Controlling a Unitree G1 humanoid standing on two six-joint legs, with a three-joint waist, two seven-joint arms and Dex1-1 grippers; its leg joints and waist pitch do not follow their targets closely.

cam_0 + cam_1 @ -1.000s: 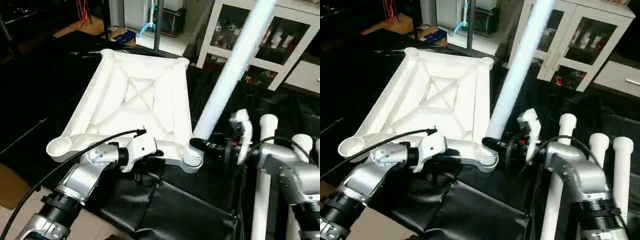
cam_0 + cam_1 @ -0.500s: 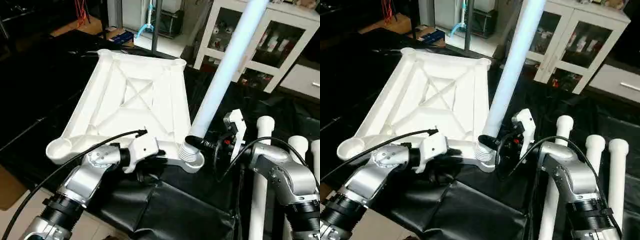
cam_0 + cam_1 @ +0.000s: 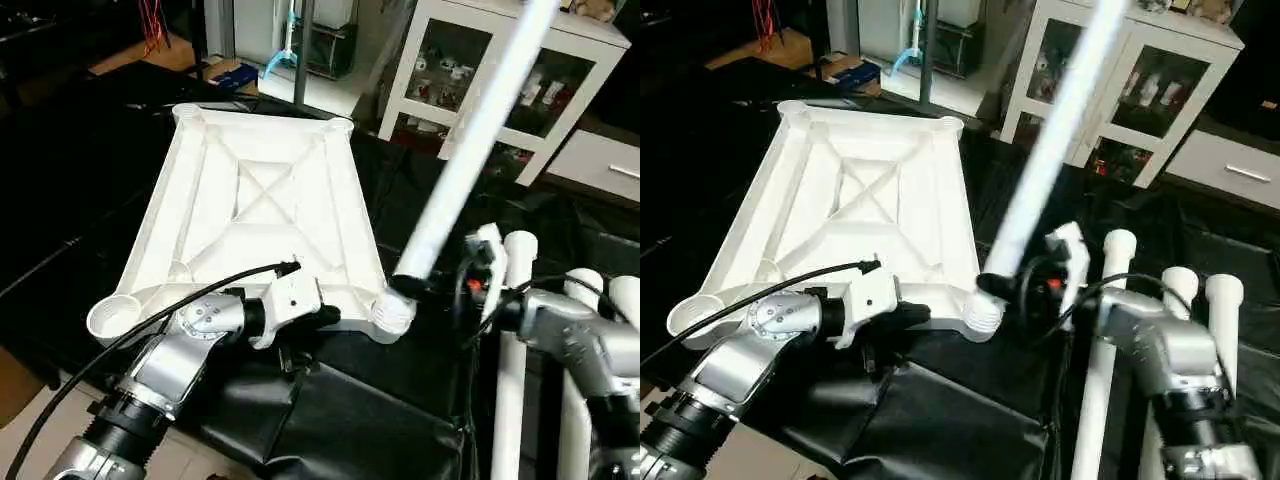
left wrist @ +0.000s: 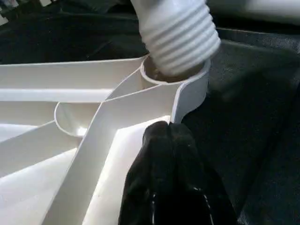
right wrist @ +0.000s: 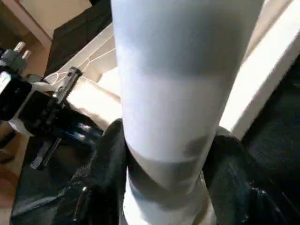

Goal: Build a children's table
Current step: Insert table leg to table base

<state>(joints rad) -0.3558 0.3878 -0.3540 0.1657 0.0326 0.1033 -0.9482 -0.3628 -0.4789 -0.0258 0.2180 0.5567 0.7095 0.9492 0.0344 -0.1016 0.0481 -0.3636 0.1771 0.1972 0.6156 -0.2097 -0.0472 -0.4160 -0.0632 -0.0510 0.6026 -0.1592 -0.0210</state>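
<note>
1. Containers first: we've got a white cabinet [image 3: 500, 90] with glass doors at the back right. There are small bottles or jars on its shelves, but we can't make out what they are.
2. The tabletop [image 3: 255, 215] lies upside down on the black cover [image 3: 330, 420], right in front of us. It's white plastic with raised ribs and an X brace in the middle, plus round sockets at the corners.
3. The near left socket [image 3: 112, 315] is open and has nothing in it. The near right socket [image 4: 176, 77] has a leg [image 3: 470, 150] tilted in its mouth, not yet seated, threaded end down.
4. That leg is a long white tube, and it leans away to the right, up past the cabinet.
5. Our right gripper [image 3: 412, 290] is clamped round the leg just above the socket. In the right wrist view, the black fingers [image 5: 105, 168] sit on both sides of the tube.
6. Our left gripper [image 4: 168, 140] is pinched closed with nothing in it, its tip resting at the tabletop's near rim, just beside the near right socket.
7. The left wrist view gives us the leg's thread ridges up close, sitting in the socket mouth; the head views show them from farther away.
8. The head views show three spare legs [image 3: 1110, 330] lying side by side on the cover to the right.
</note>
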